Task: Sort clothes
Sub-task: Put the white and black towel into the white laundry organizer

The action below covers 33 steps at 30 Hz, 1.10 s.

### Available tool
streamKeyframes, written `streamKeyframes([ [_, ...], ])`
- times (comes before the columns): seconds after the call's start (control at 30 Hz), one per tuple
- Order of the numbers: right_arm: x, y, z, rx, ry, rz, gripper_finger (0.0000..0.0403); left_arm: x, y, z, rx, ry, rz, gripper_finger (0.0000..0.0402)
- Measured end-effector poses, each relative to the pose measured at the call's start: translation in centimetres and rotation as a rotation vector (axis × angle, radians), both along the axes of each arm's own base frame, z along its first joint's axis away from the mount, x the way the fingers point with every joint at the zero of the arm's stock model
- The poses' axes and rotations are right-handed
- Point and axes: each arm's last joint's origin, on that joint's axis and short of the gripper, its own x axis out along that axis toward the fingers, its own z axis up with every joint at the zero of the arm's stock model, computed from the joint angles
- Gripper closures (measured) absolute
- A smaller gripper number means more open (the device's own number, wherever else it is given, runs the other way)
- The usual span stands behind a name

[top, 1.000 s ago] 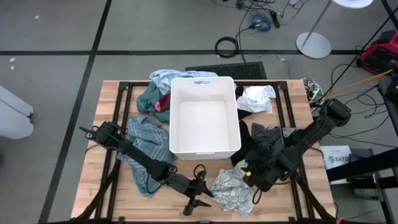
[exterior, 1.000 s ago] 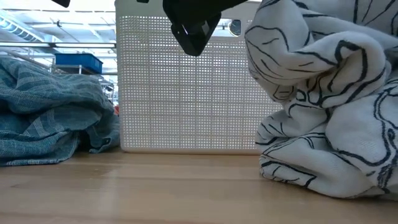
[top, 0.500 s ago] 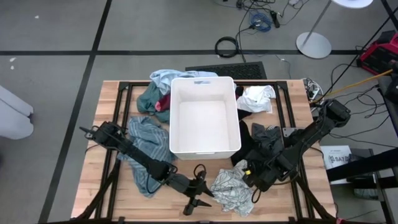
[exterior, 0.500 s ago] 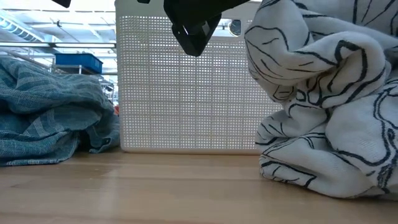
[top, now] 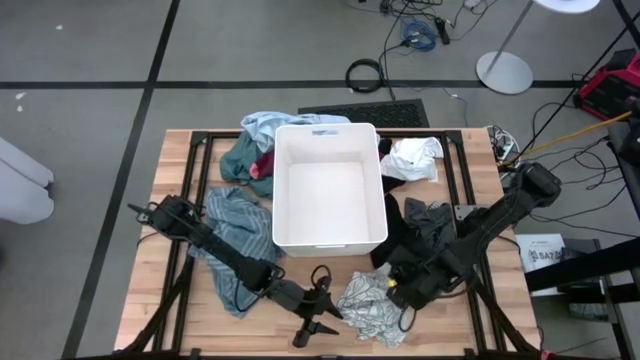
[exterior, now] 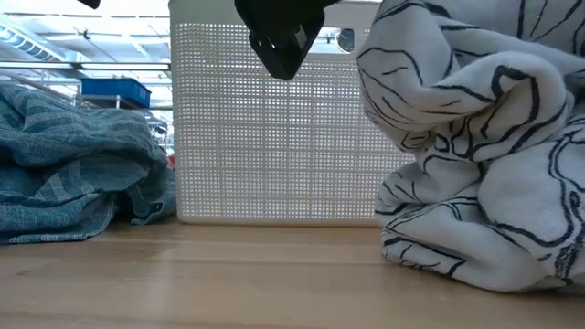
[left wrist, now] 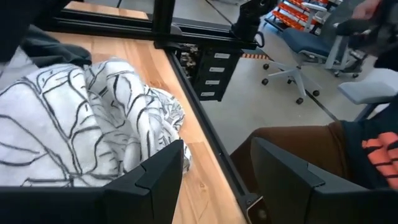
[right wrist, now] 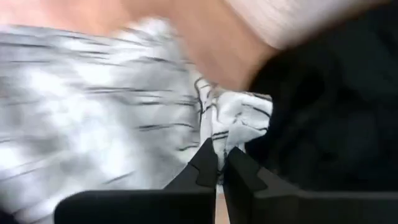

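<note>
A white-grey garment with black lines (top: 368, 306) lies bunched at the table's near edge, big in the low view (exterior: 475, 146). My right gripper (top: 393, 290) is shut on its right edge. Just left of it my left gripper (top: 330, 312) stands open, and the garment (left wrist: 74, 124) lies beyond its fingers. The teal striped garment (top: 235, 245) rests left of the white bin (top: 330, 235). Light blue (top: 265, 125), red (top: 263, 165) and white (top: 412, 158) clothes lie at the back. Black and dark grey ones (top: 425, 225) lie under my right arm. My right gripper pinches a raised fold at the white-grey garment's right edge (right wrist: 235, 118) between its two fingertips (right wrist: 208, 165). It comes slanting down from the table's right. The fold stands up at the fingertips while the rest of the garment lies on the table.
The white bin stands in the table's middle, its mesh wall (exterior: 274, 137) behind the garments in the low view. A person in brown trousers (left wrist: 298, 143) sits off the table's edge, and office chairs (left wrist: 305, 56) stand beyond.
My right gripper has shut on the white-grey garment's right edge, tipped, and gone a little toward the table's near edge. The garment's upper folds have shifted slightly leftward; its bulk stays on the table.
</note>
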Motion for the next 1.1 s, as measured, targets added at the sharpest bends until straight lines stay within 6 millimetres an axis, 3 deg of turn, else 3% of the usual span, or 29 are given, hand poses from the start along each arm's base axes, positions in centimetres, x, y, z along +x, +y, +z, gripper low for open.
streamKeyframes([
  [0.13, 0.4, 1.2, 5.1, -0.027, -0.178, 0.107, 0.0401, -0.3, 0.0, 1.2, -0.017, -0.026, -0.042, 0.0204],
  [0.33, 0.5, 2.8, 13.9, -0.181, -0.496, 0.259, 0.0402, -1.7, -0.4, 4.7, 0.008, -0.15, -0.128, 0.0204],
  [0.47, 0.2, 2.9, 17.4, -0.263, -0.594, 0.312, 0.0402, -2.8, -0.8, 6.7, 0.033, -0.224, -0.116, 0.0204],
  [0.6, 0.2, 2.6, 18.5, -0.307, -0.618, 0.323, 0.0402, -3.5, -0.8, 7.8, 0.079, -0.259, 0.021, 0.0204],
  [0.8, 0.3, 2.1, 18.4, -0.352, -0.603, 0.285, 0.0403, -3.6, -1.0, 6.8, 0.13, -0.192, 0.125, 0.0204],
  [1.1, -0.7, 1.2, 17.3, -0.302, -0.476, 0.198, 0.0403, -4.2, -0.9, 2.1, 0.019, 0.263, 0.239, 0.0204],
])
